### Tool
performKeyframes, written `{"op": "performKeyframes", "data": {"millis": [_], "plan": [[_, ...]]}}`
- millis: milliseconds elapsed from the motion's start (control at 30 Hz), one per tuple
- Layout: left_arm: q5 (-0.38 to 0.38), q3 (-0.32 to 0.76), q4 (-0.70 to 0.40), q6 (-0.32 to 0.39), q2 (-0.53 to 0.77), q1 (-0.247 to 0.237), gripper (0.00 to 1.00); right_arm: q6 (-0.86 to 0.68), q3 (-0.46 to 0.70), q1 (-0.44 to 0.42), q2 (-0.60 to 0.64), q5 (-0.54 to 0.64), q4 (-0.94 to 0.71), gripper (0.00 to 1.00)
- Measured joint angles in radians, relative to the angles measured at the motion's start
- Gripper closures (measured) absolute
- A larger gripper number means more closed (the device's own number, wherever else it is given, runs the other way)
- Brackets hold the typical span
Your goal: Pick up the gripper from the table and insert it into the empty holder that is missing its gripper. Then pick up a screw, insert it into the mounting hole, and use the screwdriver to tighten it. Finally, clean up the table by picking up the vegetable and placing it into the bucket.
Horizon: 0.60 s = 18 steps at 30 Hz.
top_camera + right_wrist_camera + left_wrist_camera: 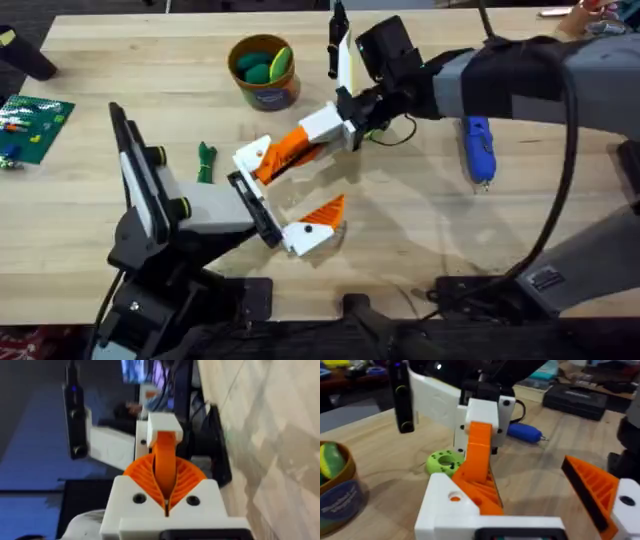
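My right gripper (322, 130) is shut on the orange tip of the loose gripper (290, 152), reaching in from the right. The piece's white base meets the holder (250, 157) at the far end of my left arm's black jaw rail; how deep it sits I cannot tell. My left gripper (285, 195) stands open, its other finger (315, 225) carrying an orange wedge. In the right wrist view the orange pads (187, 477) pinch the gripper (165, 450). The blue screwdriver (478, 148) lies to the right. The dark green vegetable (206, 160) lies left of the holder. The bucket (268, 92) stands behind.
The bucket holds green and yellow toy items. A green circuit board (32, 125) lies at the table's left edge. A green round disc (445, 461) sits on the table to the right of the holder. Bare wood lies in front of the screwdriver, at the right.
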Motion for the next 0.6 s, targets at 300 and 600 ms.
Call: {"op": "performKeyframes", "data": {"millis": [300,600], "plan": [[-0.075,0.0,0.0,-0.033,0.0,0.011,0.017,0.123,0.0,0.026,-0.014,0.079,0.07,0.982],[-0.068,0.0,0.0,-0.046,0.001,0.009,0.017,0.146,-0.02,0.016,-0.017,0.084,0.109,0.983]]}}
